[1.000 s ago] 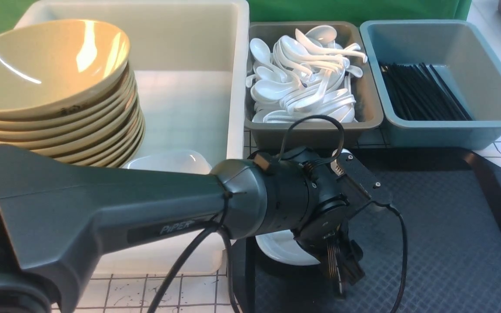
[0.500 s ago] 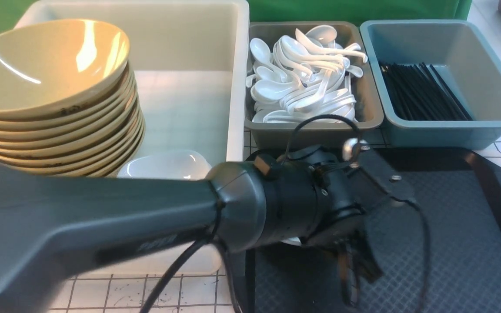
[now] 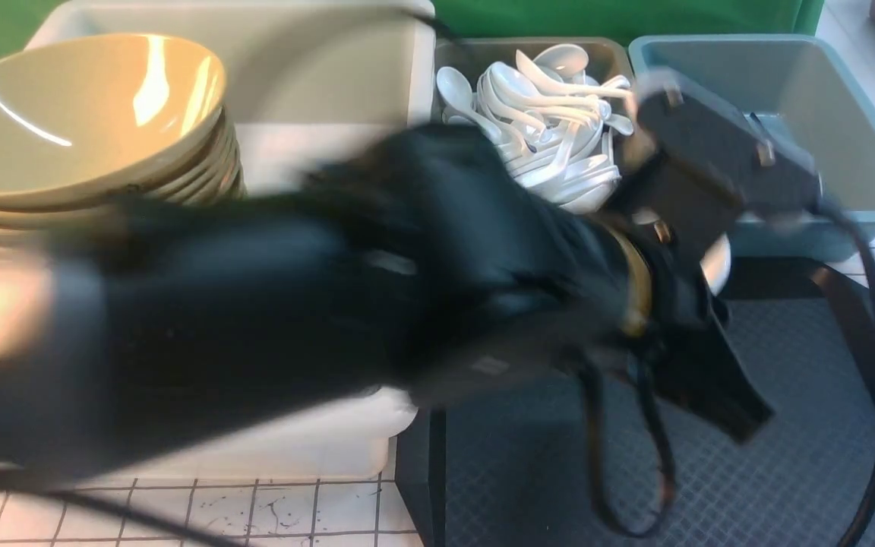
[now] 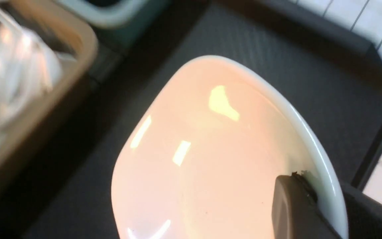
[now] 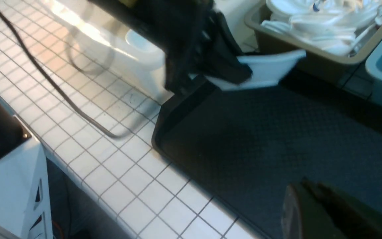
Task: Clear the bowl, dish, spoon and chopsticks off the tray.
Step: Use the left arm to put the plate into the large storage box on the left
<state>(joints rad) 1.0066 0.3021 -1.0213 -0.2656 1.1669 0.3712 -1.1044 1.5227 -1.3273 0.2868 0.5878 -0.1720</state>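
My left gripper (image 4: 320, 196) is shut on the rim of the white dish (image 4: 211, 149), one finger inside it and one under it. The dish hangs tilted above the black tray (image 3: 787, 425); in the front view only its edge (image 3: 717, 262) shows behind my blurred left arm. The right wrist view shows the dish (image 5: 270, 69) lifted over the tray's (image 5: 277, 139) far side. My right gripper (image 5: 298, 186) hovers shut and empty over the tray's near part. Olive-yellow bowls (image 3: 80, 114) are stacked in the white tub. Spoons (image 3: 551, 129) fill the grey bin. The chopsticks are hidden by the arm.
The white tub (image 3: 346, 61) stands at the back left, the grey bin (image 3: 612, 49) in the middle, the blue-grey bin (image 3: 855, 114) at the back right. Another white dish (image 5: 143, 43) lies in the tub. A cable (image 5: 61, 93) trails over the tiled table.
My left gripper closed on the dish at the tray's left side and lifted it up and to the right, toward the bins. The arm is blurred with motion.
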